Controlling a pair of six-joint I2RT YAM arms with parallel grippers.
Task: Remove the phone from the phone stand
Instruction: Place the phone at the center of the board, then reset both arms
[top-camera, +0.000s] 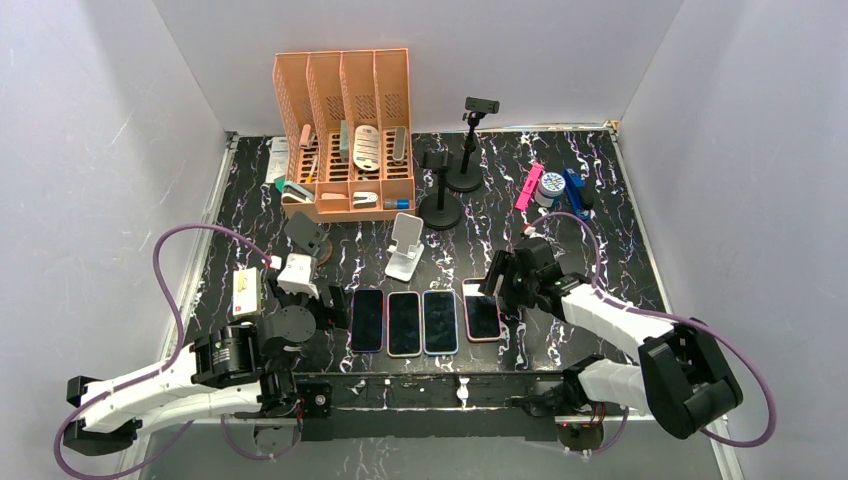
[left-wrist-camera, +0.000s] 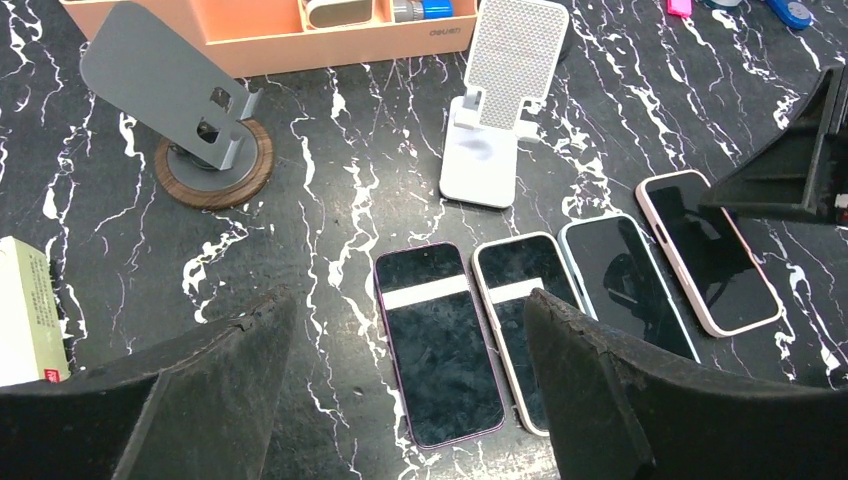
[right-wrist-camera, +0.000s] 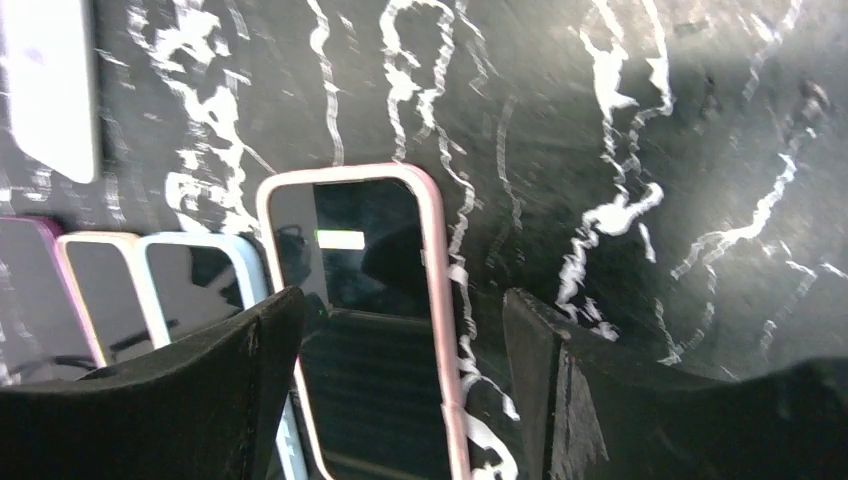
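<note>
We count four phones lying flat in one row near the front edge of the table (top-camera: 450, 255): a purple-cased phone (left-wrist-camera: 438, 345), a cream-cased phone (left-wrist-camera: 510, 285), a pale-blue-cased phone (left-wrist-camera: 625, 280) and, at the right end, the pink-cased phone (right-wrist-camera: 370, 260). There are four stands too. The white stand (left-wrist-camera: 492, 120) sits just behind the row, apart from every phone, the grey stand (left-wrist-camera: 170, 85) on its round wooden base is to its left, and two black pole stands (top-camera: 440, 195) are further back beside the one orange organiser (top-camera: 345, 120). The right gripper (right-wrist-camera: 400, 300) hangs over the pink-cased phone, jaws apart, one finger on either side of it; we cannot tell whether they touch it. The left gripper (left-wrist-camera: 400, 300) is raised at the row's left end, jaws spread wide. Open marble lies to the right of the pink-cased phone. In the right wrist view, that phone's near end is cut off and the purple-cased phone runs off the left edge.
</note>
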